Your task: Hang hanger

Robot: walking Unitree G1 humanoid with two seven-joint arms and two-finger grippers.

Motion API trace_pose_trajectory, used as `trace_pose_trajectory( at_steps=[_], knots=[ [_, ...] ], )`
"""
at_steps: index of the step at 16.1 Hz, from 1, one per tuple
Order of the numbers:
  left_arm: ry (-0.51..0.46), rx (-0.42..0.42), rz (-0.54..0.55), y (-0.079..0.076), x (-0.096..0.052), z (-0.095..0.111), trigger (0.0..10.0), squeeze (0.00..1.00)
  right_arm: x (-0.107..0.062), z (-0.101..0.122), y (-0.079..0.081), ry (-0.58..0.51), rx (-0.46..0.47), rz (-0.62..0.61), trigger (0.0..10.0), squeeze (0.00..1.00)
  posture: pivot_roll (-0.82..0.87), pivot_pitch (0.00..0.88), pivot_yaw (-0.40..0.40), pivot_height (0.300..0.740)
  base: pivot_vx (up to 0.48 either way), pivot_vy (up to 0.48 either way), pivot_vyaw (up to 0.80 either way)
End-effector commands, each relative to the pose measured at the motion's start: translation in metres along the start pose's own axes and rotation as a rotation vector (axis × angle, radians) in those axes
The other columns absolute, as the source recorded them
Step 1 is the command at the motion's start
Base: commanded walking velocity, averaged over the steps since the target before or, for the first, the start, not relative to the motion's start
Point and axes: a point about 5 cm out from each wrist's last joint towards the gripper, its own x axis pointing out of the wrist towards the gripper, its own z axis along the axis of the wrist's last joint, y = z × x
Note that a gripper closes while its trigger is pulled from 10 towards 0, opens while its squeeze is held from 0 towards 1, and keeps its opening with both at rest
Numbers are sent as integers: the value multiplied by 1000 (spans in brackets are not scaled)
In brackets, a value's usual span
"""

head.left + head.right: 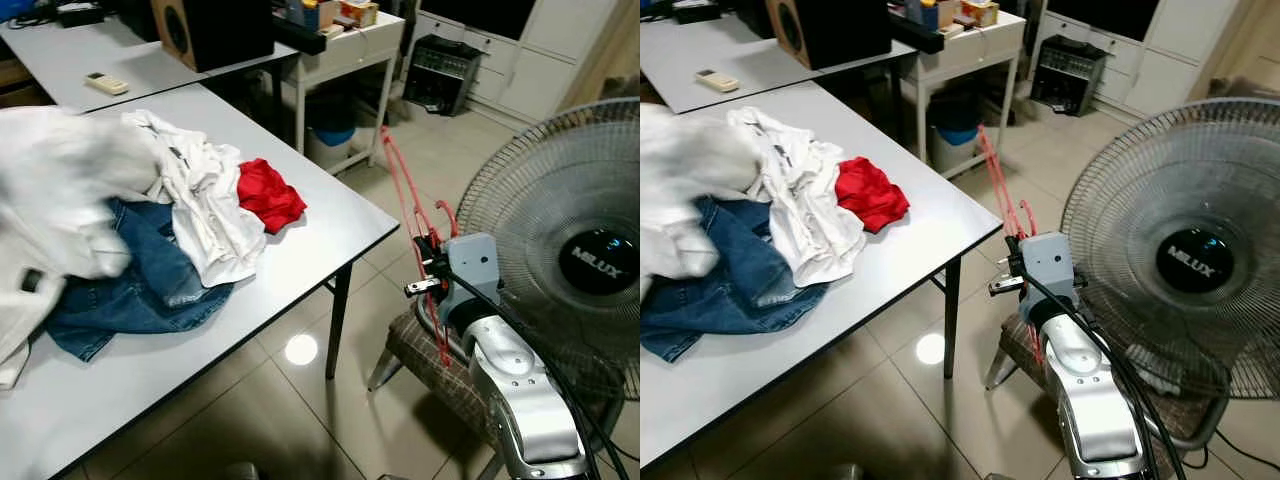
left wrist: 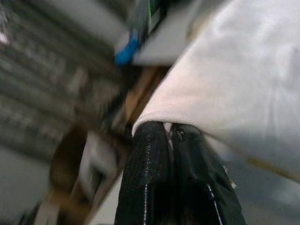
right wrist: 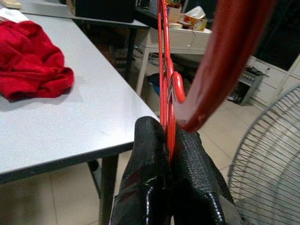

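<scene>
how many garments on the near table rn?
4: white garment at the robot's left, pinched by left gripper; jeans underneath; white shirt mid-pile; red cloth rightmost. More may be buried.

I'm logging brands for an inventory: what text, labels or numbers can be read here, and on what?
"MILUX": white letters on the dark hub of the fan.
Print on the white shirt: too small to read.
Boxes on the far white table: labels too blurred to read.
Remote control: markings too small to read.
</scene>
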Motion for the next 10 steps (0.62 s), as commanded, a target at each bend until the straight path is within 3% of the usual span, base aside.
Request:
trace_pose_trajectory(
  at_steps=[1, 2, 3, 4, 5, 7, 8, 10],
  knots=[
    [123, 50, -99, -17, -2, -29, 0, 0, 1, -1, -1, -4, -2, 2, 10000, 0, 68, 0, -17, 740, 0, 0, 0],
    [155, 43, -149, -25, -4, -37, 0, 0, 1, -1, 0, -4, -3, 5, 10000, 0, 68, 0, -20, 740, 0, 0, 0],
    [211, 5, -231, -38, -8, -50, 10000, 0, 1, -2, 0, -3, -3, 9, 10000, 0, 70, 0, -24, 740, 0, 0, 0],
    [218, -13, -323, -48, -11, -55, 10000, 86, 1, -2, 0, -2, -5, 14, 10000, 0, 71, 0, -29, 740, 0, 0, 0],
    [194, -107, -444, -57, -16, -53, 10000, 1000, 1, -2, 0, -1, -5, 17, 10000, 0, 73, 0, -32, 740, 0, 0, 0],
    [161, -192, -570, -58, -24, -46, 10000, 1000, 2, -2, 0, -1, -8, 24, 10000, 0, 78, 0, -40, 740, 0, 0, 0],
    [100, -250, -668, -48, -32, -37, 10000, 1000, 3, -1, 1, -2, -9, 30, 10000, 0, 82, 0, -45, 740, 0, 0, 0],
    [-109, -416, -741, -26, -41, -8, 10000, 1000, 4, -1, 1, -2, -7, 34, 10000, 0, 87, 0, -47, 740, 0, 0, 0]
  ],
)
